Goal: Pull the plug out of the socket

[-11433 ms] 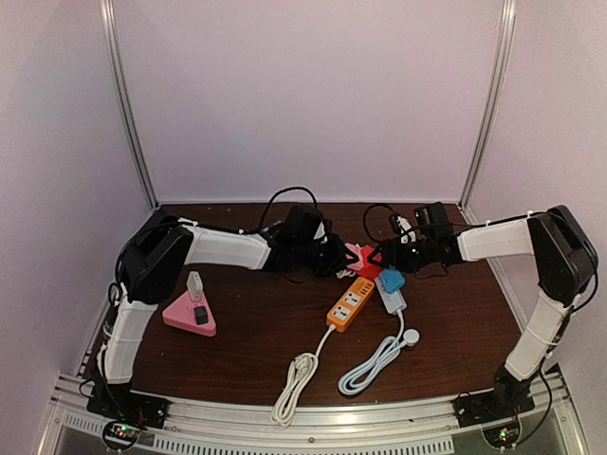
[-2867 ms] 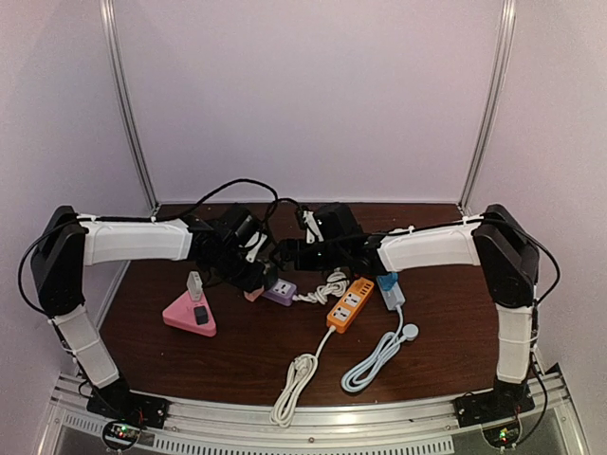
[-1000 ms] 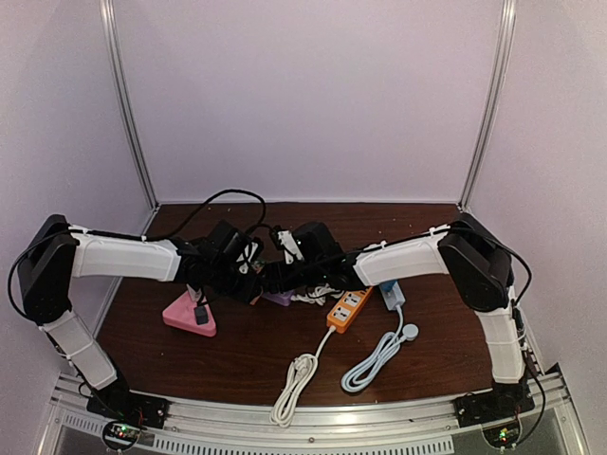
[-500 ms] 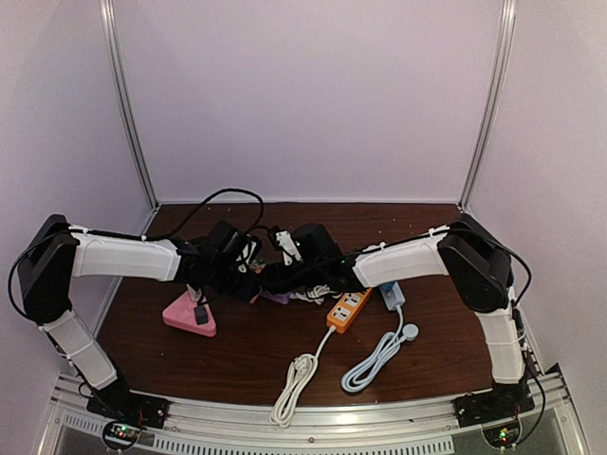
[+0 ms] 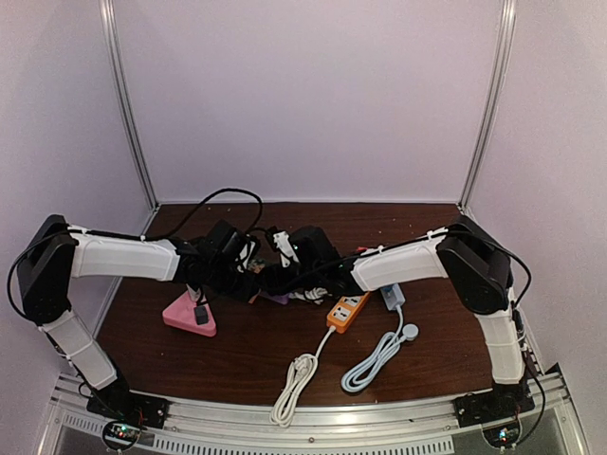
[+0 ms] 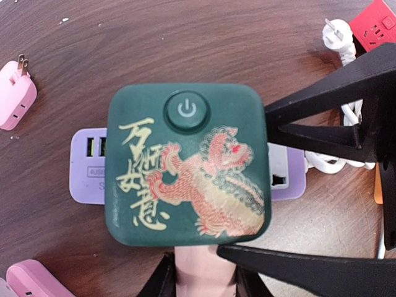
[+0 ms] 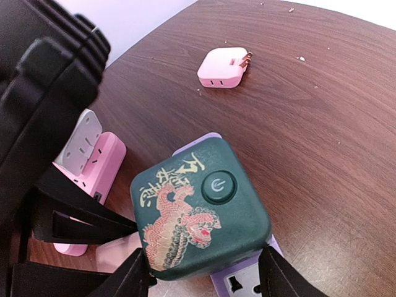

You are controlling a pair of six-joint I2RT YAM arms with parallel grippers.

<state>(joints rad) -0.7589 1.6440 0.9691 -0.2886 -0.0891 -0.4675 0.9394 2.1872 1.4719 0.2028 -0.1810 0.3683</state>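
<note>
A dark green cube plug (image 6: 185, 164) with a dragon print and a power button is held in the air above the purple socket strip (image 6: 86, 170), also seen in the right wrist view as plug (image 7: 198, 210) and socket (image 7: 238, 288). My right gripper (image 7: 204, 278) straddles the cube, its black fingers (image 6: 322, 105) touching two opposite sides. My left gripper (image 6: 204, 275) is shut on a pale pink piece (image 6: 201, 269) that sticks out from under the cube's near edge. How that piece joins the socket is hidden. From above, both grippers (image 5: 258, 282) meet left of centre.
A loose pink adapter (image 7: 223, 68) lies further back. A pink triangular socket (image 5: 188, 316) sits at the left. An orange strip (image 5: 348, 308), a blue strip (image 5: 392, 294) and coiled white cables (image 5: 299, 374) lie to the right. A red socket (image 6: 374, 28) and a white plug (image 6: 337, 34) lie nearby.
The right gripper's jaws have narrowed onto the green cube. Both arms have moved to the left, and the left gripper is slightly wider open.
</note>
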